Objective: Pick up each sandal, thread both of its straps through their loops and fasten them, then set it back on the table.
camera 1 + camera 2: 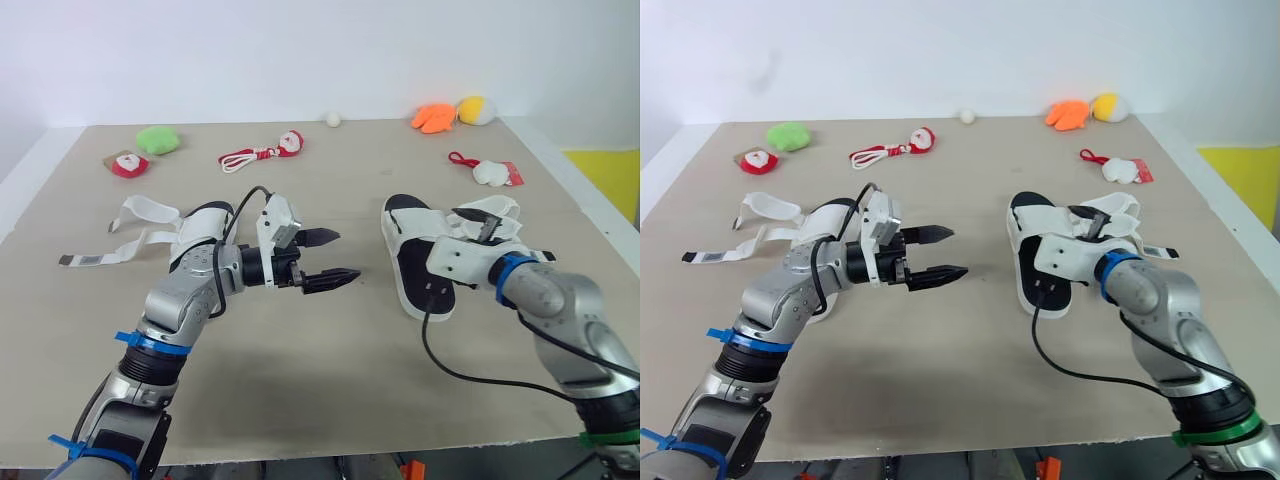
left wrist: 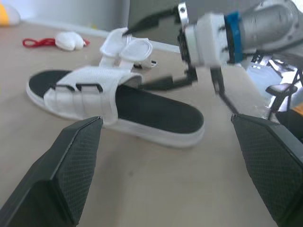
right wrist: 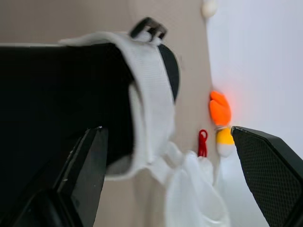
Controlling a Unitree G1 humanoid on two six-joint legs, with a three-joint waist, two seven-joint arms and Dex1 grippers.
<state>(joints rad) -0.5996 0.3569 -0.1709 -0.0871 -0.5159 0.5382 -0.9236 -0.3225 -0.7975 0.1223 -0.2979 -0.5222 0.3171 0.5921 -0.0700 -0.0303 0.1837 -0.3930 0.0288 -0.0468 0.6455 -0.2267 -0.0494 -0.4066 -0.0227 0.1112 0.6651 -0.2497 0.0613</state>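
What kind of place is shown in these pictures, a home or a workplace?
Probably a robot test lab rather than a home: a bare beige table stands against a plain white wall, with white sandals and small plush toys laid out like practice items.

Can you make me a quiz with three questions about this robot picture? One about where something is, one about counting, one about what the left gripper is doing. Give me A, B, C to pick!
1. Where on the table is the green toy?
A) far left
B) far right
C) near middle

2. How many sandals are there?
A) one
B) two
C) four

3. The left gripper is:
A) shut on a strap
B) shut on a red cord
C) open, holding nothing

Answers:
1 A, it sits by the far edge on the robot's left.
2 B, a left sandal and a right sandal.
3 C, its fingers are spread over bare table.
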